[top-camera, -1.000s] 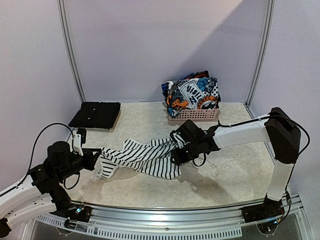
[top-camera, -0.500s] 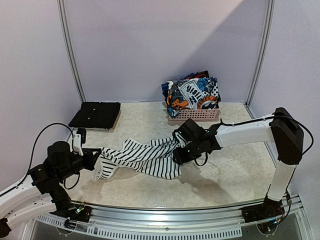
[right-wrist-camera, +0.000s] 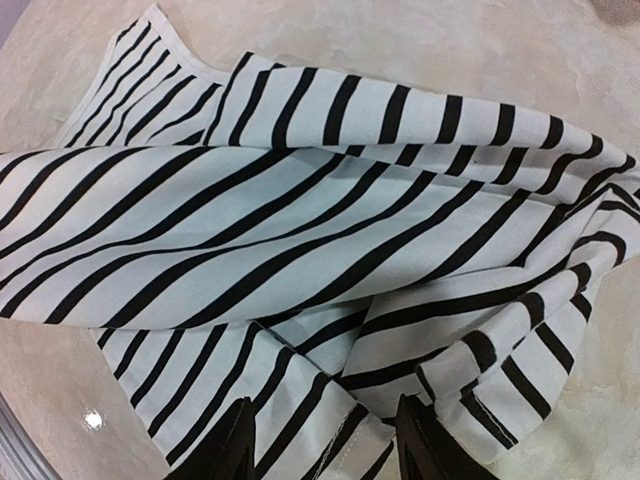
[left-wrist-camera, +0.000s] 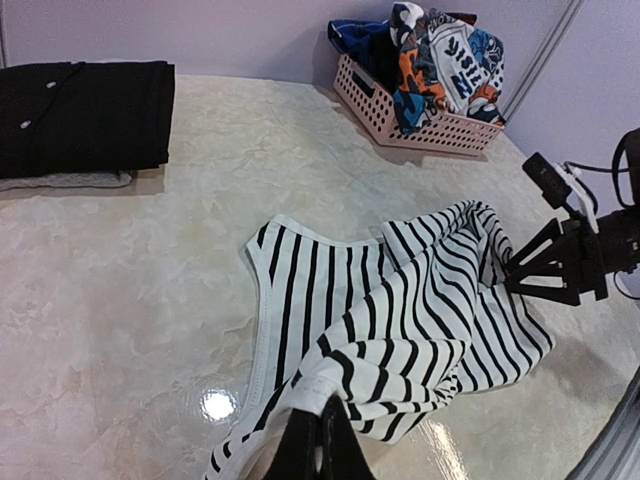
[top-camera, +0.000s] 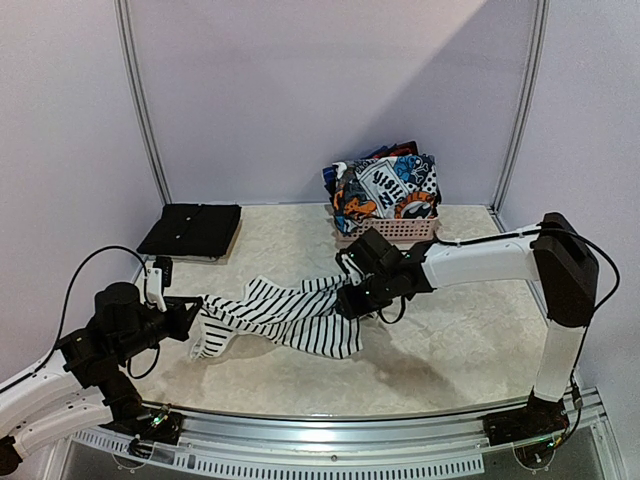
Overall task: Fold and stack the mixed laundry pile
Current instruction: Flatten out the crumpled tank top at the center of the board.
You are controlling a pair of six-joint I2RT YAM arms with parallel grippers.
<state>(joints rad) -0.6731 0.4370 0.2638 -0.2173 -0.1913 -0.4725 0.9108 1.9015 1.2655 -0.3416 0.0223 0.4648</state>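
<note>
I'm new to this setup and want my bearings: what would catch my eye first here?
The striped garment, white with thin black stripes, lies stretched mid-table between the left claw, shut on one end, and the right claw at the other. Behind it, a pink basket brims with bright graphic-print clothes; a folded black garment sits far left.

White garment with thin black stripes (top-camera: 285, 312), plain black garment (top-camera: 192, 229), pink basket (top-camera: 392, 231), multicolour graphic print (top-camera: 388, 188)

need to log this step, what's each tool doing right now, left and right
Left tool: closed on a near edge of the striped shirt.
Right tool: part open at the shirt's other end, fabric between its fingers; a firm hold cannot be told.
</note>
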